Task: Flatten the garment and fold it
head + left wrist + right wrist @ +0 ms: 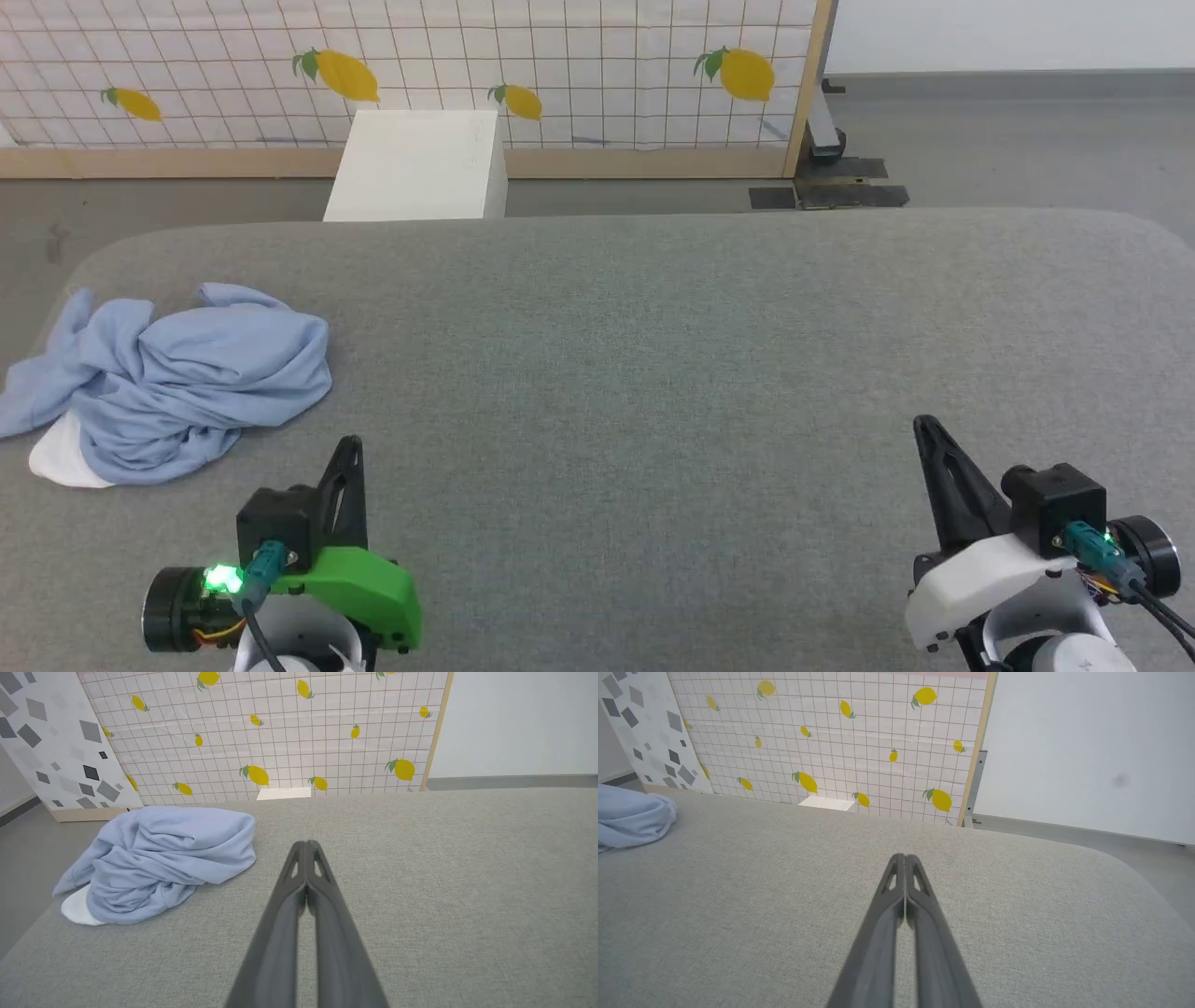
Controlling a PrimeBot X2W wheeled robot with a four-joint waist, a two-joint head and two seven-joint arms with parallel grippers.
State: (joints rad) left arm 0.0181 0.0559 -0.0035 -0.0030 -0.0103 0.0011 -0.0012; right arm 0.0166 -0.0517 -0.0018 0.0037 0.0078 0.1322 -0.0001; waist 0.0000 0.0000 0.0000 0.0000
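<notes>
Nearest, the left gripper [349, 450] and the right gripper [926, 429] hover well above a grey padded table [653, 355], well apart from each other. Each has its two dark fingers pressed together with nothing between them; both wrist views show the tips meeting.

Ahead of the left gripper and off to its left lies the shirt [187, 373], a light blue crumpled heap close to the table's left edge. A white patch, perhaps collar or lining, pokes out at the heap's near left corner. The left gripper is near the heap but clear of it. From the right gripper the shirt is far off to the left, across bare table.

Beyond the table's far edge, ahead of the left gripper, stands a white box [415, 163], and behind it a white gridded screen [579, 56] printed with lemons.

The task looks to be at its very start — nothing is flattened or folded. The shirt is too bunched to pick out sleeves or hem. Everything remains: reaching it, spreading it flat, then folding.
</notes>
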